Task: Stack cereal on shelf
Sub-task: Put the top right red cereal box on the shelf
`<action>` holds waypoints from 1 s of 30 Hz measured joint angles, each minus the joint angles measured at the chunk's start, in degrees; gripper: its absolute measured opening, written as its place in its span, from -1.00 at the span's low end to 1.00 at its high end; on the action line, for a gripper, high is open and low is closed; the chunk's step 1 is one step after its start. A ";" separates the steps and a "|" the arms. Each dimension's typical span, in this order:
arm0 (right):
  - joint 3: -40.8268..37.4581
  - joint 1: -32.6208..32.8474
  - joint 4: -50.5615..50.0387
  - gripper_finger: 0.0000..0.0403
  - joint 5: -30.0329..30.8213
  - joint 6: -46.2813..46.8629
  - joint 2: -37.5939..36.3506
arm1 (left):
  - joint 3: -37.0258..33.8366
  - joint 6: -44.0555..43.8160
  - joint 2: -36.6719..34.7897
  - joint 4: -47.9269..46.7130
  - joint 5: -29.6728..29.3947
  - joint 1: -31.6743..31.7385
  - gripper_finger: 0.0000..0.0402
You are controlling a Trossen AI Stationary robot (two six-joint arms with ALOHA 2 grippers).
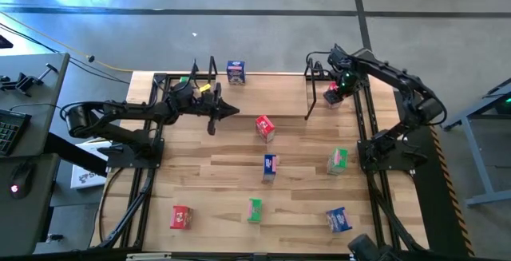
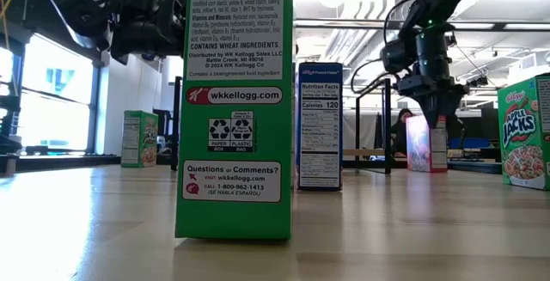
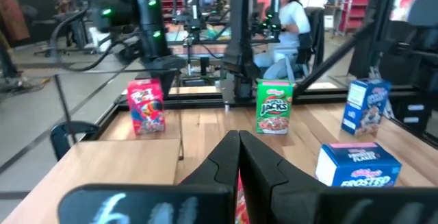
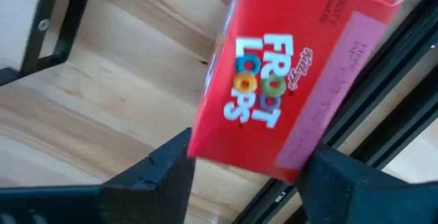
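My right gripper is shut on a red Froot Loops box at the right end of the wooden shelf, beside its black wire support. My left gripper hovers shut and empty over the shelf's left part, near a red box that stands on the table. A blue box stands at the shelf's far edge and a green one near its left support. More boxes stand on the table: blue, green, red, green, blue. My right gripper pinches the red box between its two fingers across the box's upper end. The fingers come from above, pointing down. The box hangs below them, roughly upright; whether its lower end rests on the shelf I cannot tell.
Black frame rails run along the table's left and right sides. A person sits in the room beyond the table. Bare tabletop lies between the scattered boxes.
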 joint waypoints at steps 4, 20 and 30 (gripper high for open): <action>1.64 1.06 -2.13 -0.09 -0.02 -0.18 -0.99 | 0.00 -1.45 0.00 0.02 2.53 1.66 -0.99; 9.48 2.96 -7.14 -0.04 0.92 19.84 -4.36 | 0.00 -2.97 -0.01 0.19 3.70 2.28 -0.99; 9.46 2.96 -7.02 0.26 2.88 36.77 -4.36 | 0.00 -2.99 -0.02 0.44 3.67 2.28 -0.99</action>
